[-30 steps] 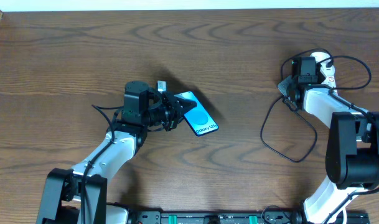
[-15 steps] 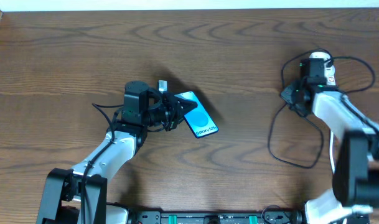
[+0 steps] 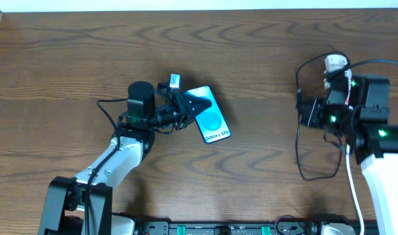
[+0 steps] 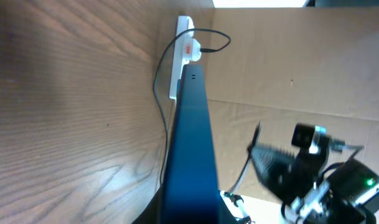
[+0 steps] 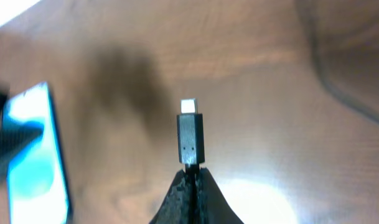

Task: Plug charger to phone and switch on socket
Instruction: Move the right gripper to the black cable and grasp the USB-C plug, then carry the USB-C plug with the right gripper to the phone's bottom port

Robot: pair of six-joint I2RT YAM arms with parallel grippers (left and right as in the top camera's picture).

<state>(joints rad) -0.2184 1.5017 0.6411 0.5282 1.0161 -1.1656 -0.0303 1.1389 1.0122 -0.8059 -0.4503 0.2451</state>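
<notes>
Two grippers face off across the wooden table. The left gripper (image 3: 185,109) is clamped on the tilted phone (image 3: 210,121), left of centre. Well to the right, the right gripper (image 5: 190,174) is closed on the connector tip (image 5: 190,138) of the charger (image 3: 299,150). Mating likely demands lining the tip up squarely with the phone's unseen port, then pushing straight. The socket (image 3: 336,64) waits beyond.
</notes>
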